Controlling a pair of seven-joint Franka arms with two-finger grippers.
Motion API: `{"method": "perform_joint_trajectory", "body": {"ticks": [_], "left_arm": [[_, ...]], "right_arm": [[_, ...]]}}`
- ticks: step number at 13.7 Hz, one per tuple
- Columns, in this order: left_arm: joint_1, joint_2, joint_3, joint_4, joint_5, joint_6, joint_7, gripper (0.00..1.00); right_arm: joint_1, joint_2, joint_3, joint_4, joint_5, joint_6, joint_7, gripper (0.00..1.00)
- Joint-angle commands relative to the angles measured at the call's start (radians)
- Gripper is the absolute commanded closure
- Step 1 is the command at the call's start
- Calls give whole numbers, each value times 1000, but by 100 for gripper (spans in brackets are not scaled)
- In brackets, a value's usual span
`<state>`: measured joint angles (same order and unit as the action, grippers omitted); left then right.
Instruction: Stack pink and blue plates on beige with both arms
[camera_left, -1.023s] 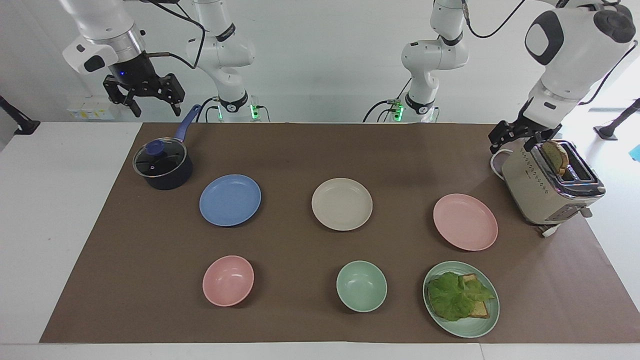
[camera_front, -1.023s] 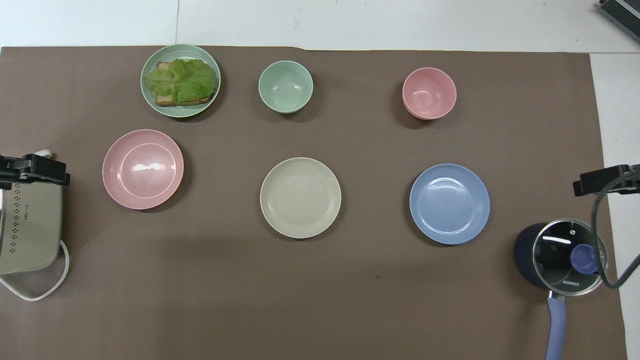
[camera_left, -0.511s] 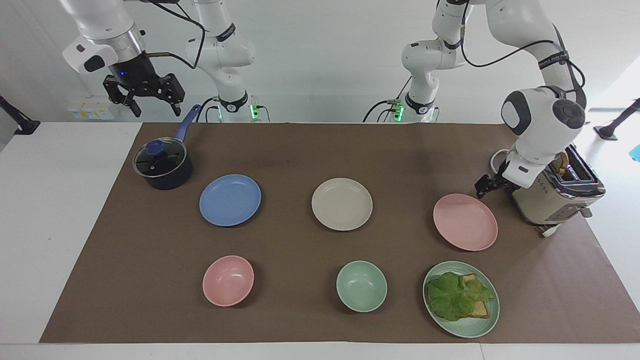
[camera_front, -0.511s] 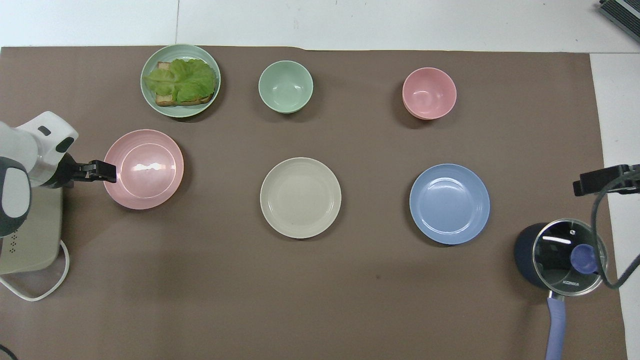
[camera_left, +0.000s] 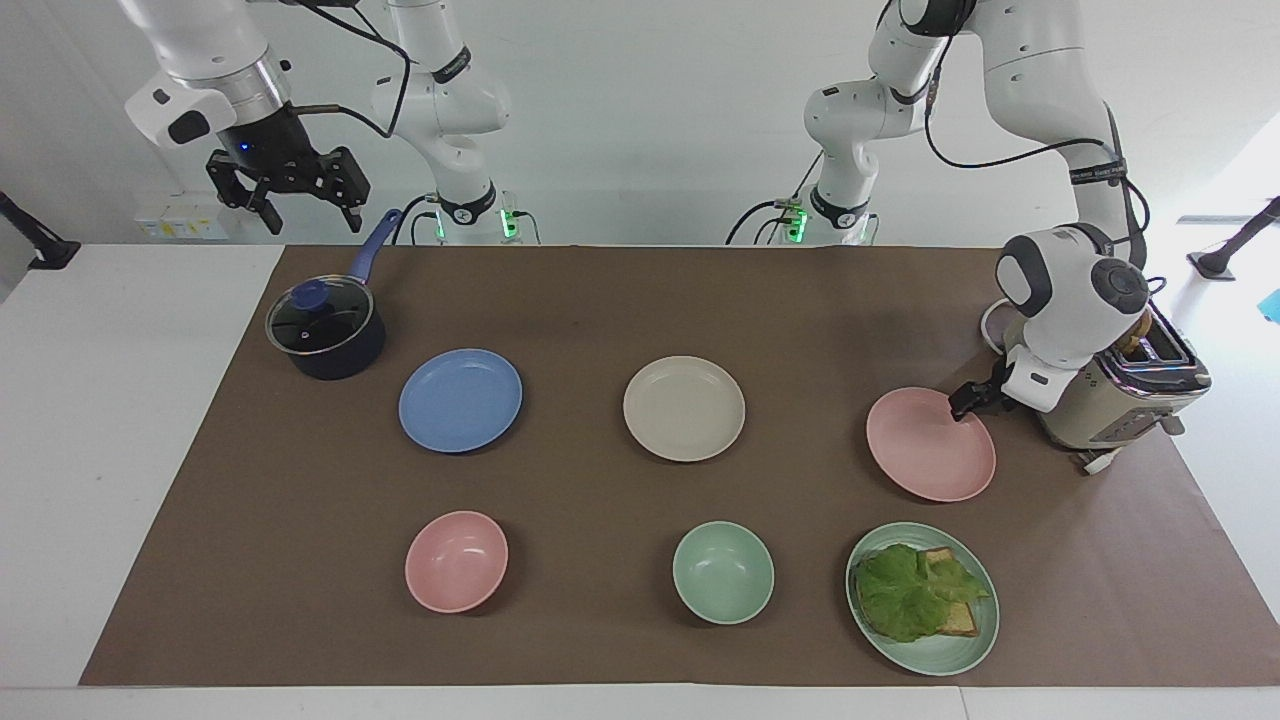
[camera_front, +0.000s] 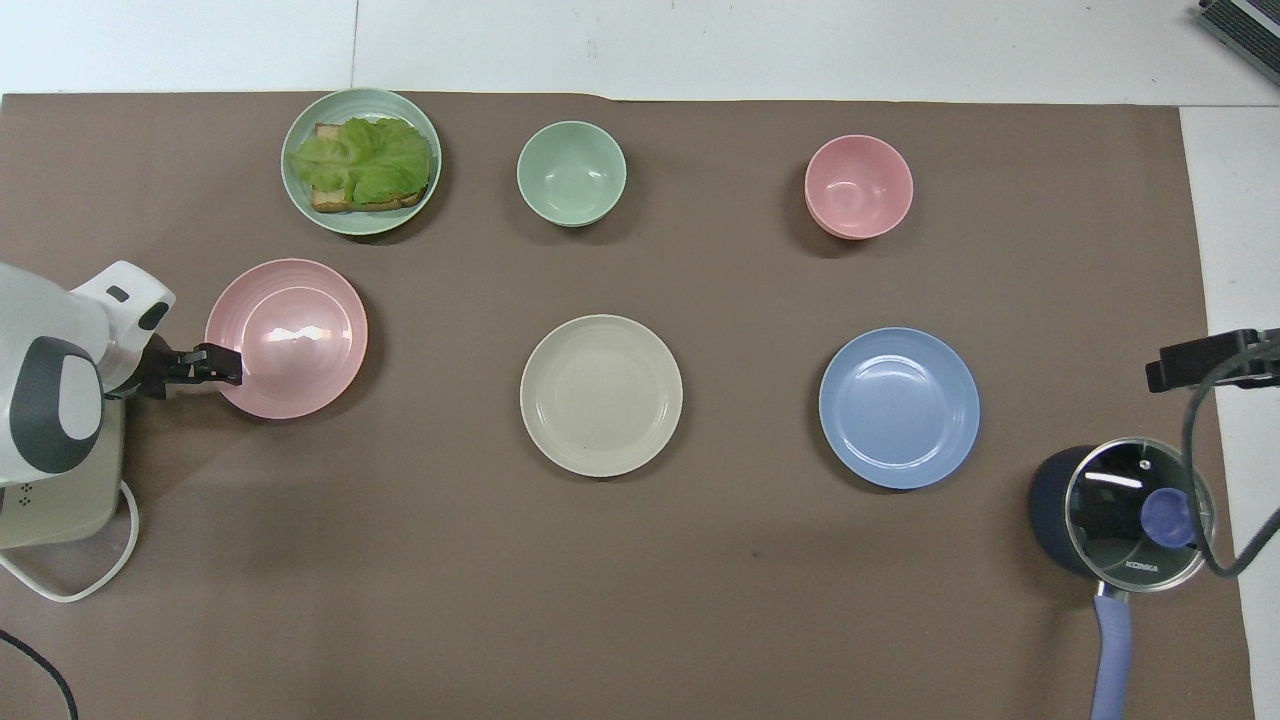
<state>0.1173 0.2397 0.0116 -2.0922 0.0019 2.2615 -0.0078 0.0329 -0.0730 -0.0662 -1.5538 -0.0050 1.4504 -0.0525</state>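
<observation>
Left gripper (camera_left: 966, 402), jaws parted, sits low at the pink plate's (camera_left: 930, 445) rim beside the toaster (camera_left: 1105, 395), beige plate (camera_left: 684, 408) mid-table, blue plate (camera_left: 460, 400) near the KONKA-lettered pot lid (camera_front: 1135, 515), right gripper (camera_left: 290, 190) open above.

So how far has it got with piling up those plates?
Nothing is stacked yet: the beige plate is bare, and the pink plate and blue plate lie flat on the mat at either side of it. In hand: the left hand is low at the pink plate's rim, open, not gripping. The right hand waits open, up near the pot. Both plates are left to move.
</observation>
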Motion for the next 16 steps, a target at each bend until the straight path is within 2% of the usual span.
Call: {"method": "perform_joint_trajectory", "body": {"ticks": [1, 2, 7, 8, 10, 13, 16], "left_arm": [[-7, -30, -10, -35, -8, 24, -59, 83], [-11, -28, -9, -34, -8, 23, -58, 100], [-10, -23, -10, -6, -8, -10, -58, 100], [-10, -25, -10, 10, -8, -42, -57, 100], [-11, -33, -16, 98, -14, -187, -57, 100], [-11, -40, -18, 257, -135, -416, -57, 100], [-27, -74, -33, 259, -288, -445, -67, 100]], "right_arm": [[-5, -16, 0, -17, 10, 8, -18, 0], [-7, -16, 0, -17, 10, 8, -18, 0], [-7, -16, 0, -17, 10, 8, -18, 0], [-5, -16, 0, -17, 10, 8, -18, 0], [-5, -16, 0, -17, 10, 8, -18, 0], [-7, -16, 0, -17, 10, 8, -18, 0], [-5, -16, 2, -17, 10, 8, -18, 0]]}}
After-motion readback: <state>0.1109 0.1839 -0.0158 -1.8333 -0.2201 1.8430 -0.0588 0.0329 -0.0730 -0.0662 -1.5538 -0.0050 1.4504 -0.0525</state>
